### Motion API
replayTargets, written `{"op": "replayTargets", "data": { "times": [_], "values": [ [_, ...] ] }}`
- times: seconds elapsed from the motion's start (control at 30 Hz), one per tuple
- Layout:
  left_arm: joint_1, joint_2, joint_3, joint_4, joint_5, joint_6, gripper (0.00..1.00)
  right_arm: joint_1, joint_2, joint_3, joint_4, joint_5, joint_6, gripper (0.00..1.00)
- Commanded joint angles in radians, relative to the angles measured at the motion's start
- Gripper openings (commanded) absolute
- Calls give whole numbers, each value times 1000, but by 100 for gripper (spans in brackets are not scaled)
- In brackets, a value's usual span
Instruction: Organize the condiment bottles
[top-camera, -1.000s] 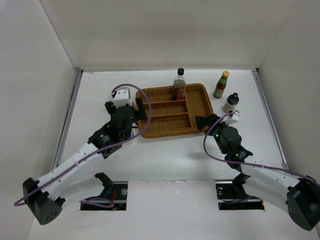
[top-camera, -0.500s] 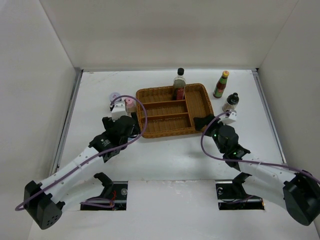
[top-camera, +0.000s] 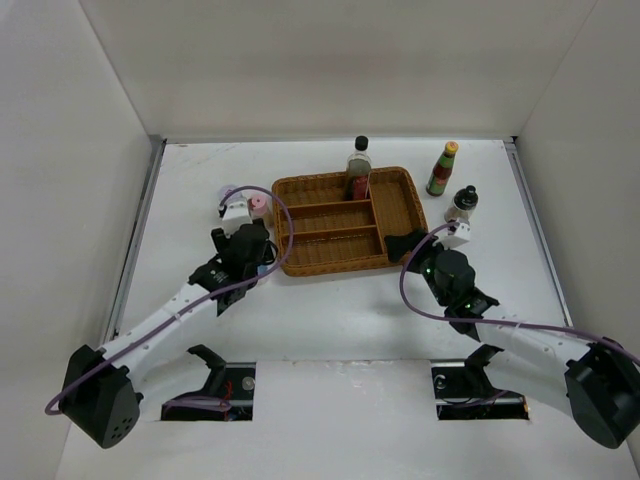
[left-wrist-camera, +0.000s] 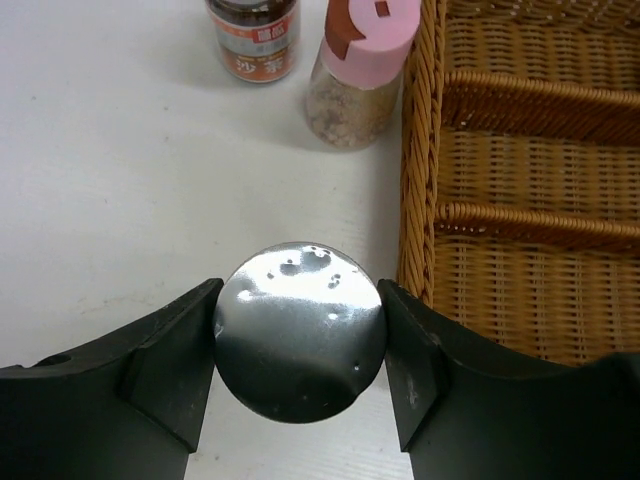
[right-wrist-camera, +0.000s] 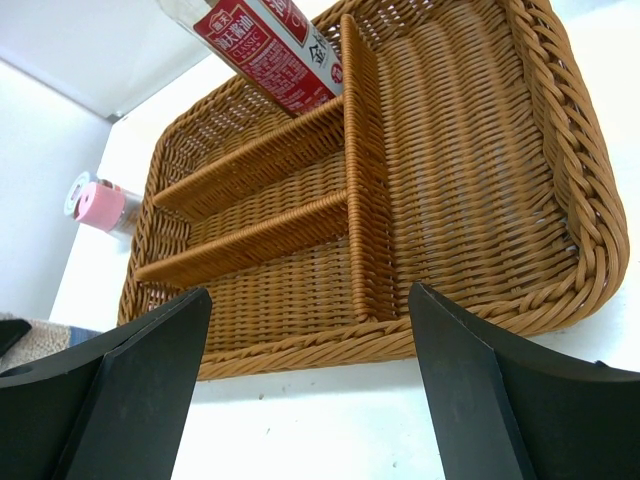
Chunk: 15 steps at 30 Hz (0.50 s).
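Note:
My left gripper (left-wrist-camera: 300, 352) is shut on a silver-lidded shaker (left-wrist-camera: 300, 330) that stands on the table just left of the wicker tray (left-wrist-camera: 520, 250). In the top view my left gripper (top-camera: 264, 250) hides the shaker. A pink-lidded jar (left-wrist-camera: 362, 70) and a lilac-lidded jar (top-camera: 230, 192) stand beyond it. A clear black-capped bottle (top-camera: 358, 170) stands in the tray's far compartment. A red sauce bottle with green neck (top-camera: 442, 168) and a small black-capped shaker (top-camera: 461, 205) stand right of the tray. My right gripper (right-wrist-camera: 310, 390) is open and empty at the tray's near right corner.
The divided wicker tray (top-camera: 400, 215) sits mid-table, its near compartments bare. White walls (top-camera: 80, 150) enclose the table on three sides. Both arm bases sit at the near edge.
My left gripper has drawn back from the tray's left edge toward me, uncovering the pink and lilac jars. My right gripper has hardly moved from the tray's corner.

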Motion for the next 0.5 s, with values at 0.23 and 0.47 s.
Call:
{"op": "replayTargets", "data": {
  "times": [0.23,0.47],
  "values": [
    [235,31,38,232,-82,38,34,11,-1,40,34,-25,-1,87],
    [346,204,101,369,-75,46,37,13,13,41,39,-34,1,87]
  ]
}}
